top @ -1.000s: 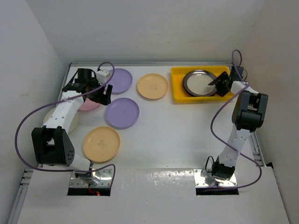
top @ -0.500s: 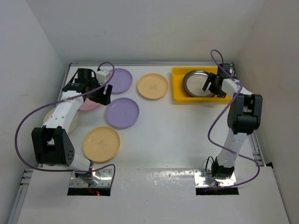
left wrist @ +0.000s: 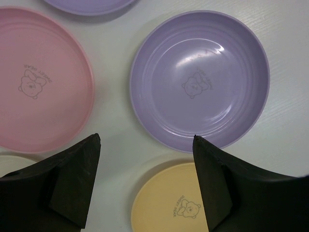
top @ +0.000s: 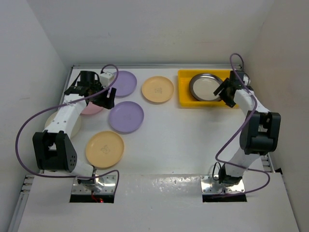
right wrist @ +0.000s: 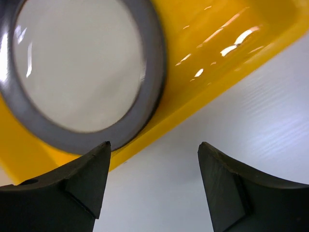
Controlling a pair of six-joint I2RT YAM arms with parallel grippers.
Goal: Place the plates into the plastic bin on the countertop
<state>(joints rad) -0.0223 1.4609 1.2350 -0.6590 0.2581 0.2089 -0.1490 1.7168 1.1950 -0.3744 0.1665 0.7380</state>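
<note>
A silvery plate (top: 206, 87) (right wrist: 72, 63) lies flat in the yellow plastic bin (top: 186, 100) (right wrist: 203, 48) at the back right. My right gripper (top: 226, 93) (right wrist: 154, 147) is open and holds nothing, just outside the bin's near rim by its right end. On the white countertop (top: 183, 140) lie two purple plates (top: 123, 83) (top: 126, 117) and two orange-yellow plates (top: 157, 89) (top: 105, 149). A pink plate (top: 91, 109) (left wrist: 38, 82) and a cream plate (top: 72, 126) lie partly under the left arm. My left gripper (top: 106, 99) (left wrist: 147, 140) hangs open above the gap between the pink and nearer purple plate (left wrist: 200, 82).
White walls close the countertop at the left, back and right. The bin's right half holds nothing beside the silvery plate. Purple cables loop from both arms. An orange-yellow plate (left wrist: 169, 203) shows just under the left fingers.
The right gripper opened wider and drew back from the silvery plate to the bin's near right rim; the plate stays in the bin. The left arm has not moved.
</note>
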